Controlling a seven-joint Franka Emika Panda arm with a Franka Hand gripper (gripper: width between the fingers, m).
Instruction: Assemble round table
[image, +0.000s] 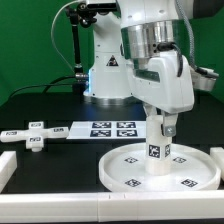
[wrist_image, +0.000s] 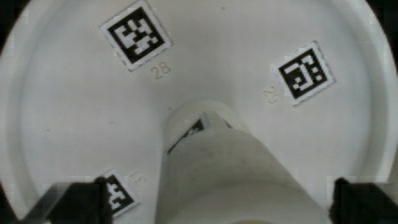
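Gripper (wrist_image: 222, 197) looks wide open to us, fingers either side of the short cylinder (image: 157, 150), not pinching it. Cylinder's standing upright mid round disc (image: 205, 170).

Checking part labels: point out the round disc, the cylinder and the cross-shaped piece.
Round disc (image: 112, 171): exterior view, bare part by rim.
Cylinder (image: 158, 164): exterior view, lower side wall.
Cross-shaped piece (image: 35, 135): exterior view, its centre.
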